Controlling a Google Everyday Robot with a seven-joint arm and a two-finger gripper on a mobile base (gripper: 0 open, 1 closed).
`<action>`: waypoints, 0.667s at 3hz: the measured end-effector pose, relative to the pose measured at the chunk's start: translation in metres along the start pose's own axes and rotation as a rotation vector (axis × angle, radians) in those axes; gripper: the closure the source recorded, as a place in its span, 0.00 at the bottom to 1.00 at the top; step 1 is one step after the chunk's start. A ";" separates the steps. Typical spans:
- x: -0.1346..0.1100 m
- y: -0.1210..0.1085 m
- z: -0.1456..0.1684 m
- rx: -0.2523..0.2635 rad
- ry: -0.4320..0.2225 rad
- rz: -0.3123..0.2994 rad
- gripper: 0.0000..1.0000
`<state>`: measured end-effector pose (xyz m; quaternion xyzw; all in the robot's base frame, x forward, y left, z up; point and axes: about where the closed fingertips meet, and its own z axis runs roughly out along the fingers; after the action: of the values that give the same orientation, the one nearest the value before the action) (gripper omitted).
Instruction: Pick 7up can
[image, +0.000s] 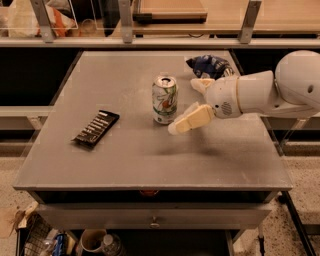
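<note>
The 7up can stands upright near the middle of the grey table; it is white and silver with green swirls and a silver top. My gripper comes in from the right on a white arm. It is open, with one cream finger low and close to the can's right side and the other finger further back. The fingers are beside the can, not around it, and hold nothing.
A flat black bar with white lettering lies on the table's left part. A dark blue-and-white snack bag lies at the back right, behind my gripper. A shelf rail runs behind the table. Clutter sits on the floor below.
</note>
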<state>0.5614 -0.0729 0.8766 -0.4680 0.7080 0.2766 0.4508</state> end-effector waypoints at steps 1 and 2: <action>-0.019 0.005 0.011 -0.016 -0.039 -0.012 0.00; -0.033 0.012 0.027 -0.032 -0.067 -0.019 0.00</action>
<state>0.5655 -0.0327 0.8937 -0.4724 0.6834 0.2992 0.4693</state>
